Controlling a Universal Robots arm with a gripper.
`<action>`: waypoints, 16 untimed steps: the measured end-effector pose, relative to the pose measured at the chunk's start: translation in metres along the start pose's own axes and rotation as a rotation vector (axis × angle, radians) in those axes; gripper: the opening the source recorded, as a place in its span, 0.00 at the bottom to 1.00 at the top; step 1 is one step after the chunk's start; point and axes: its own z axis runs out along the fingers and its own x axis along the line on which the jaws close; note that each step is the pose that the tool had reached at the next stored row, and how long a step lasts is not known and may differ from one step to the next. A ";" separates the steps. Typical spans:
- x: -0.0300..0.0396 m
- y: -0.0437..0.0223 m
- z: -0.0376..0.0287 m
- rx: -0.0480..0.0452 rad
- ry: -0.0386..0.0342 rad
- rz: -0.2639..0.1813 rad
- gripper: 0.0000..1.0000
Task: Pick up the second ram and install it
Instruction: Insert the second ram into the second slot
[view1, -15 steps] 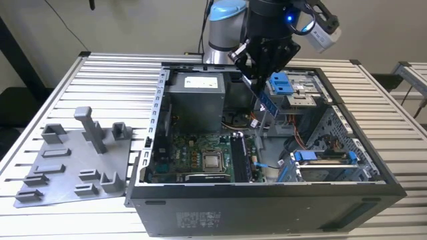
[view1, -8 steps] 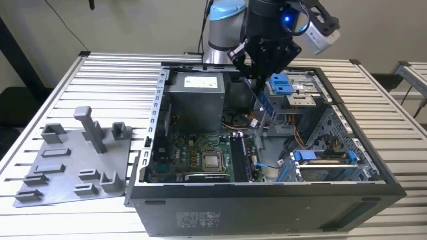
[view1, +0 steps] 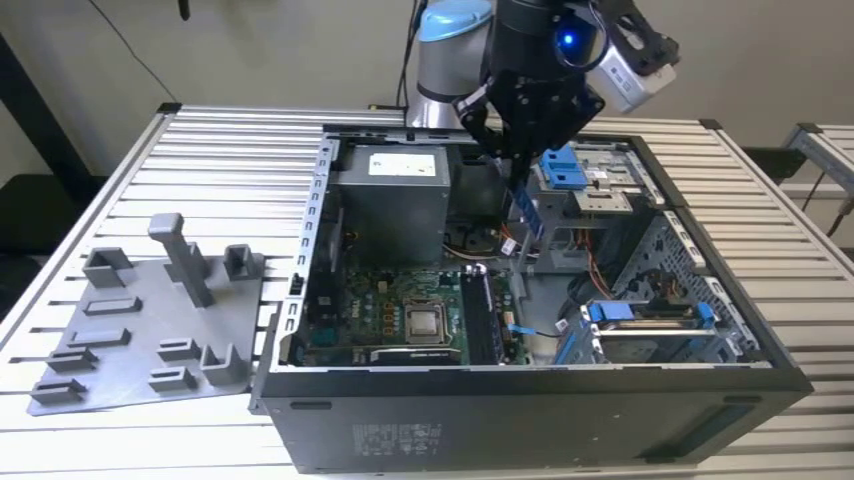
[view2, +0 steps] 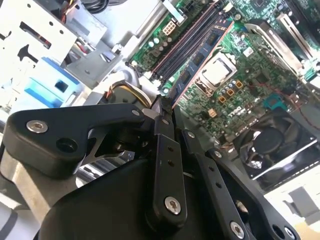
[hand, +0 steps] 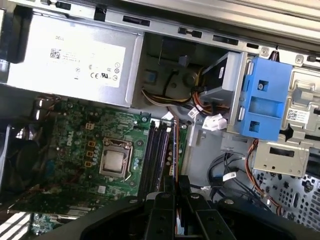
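Blue board, thin and stiff: the second ram (view1: 526, 215) hangs from the claw (view1: 515, 165), which is clamped on its upper end, above the memory slots (hand: 152, 150) inside the computer case (view1: 534, 420). It looks light but fragile, so it is best gripped by its edges, not its chips.
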 end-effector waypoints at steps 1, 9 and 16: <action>0.0002 0.0000 0.0000 0.0007 -0.0002 0.012 0.14; 0.0024 0.0003 0.0003 0.0062 -0.0019 0.096 0.14; 0.0044 0.0006 0.0004 0.0101 -0.0032 0.156 0.14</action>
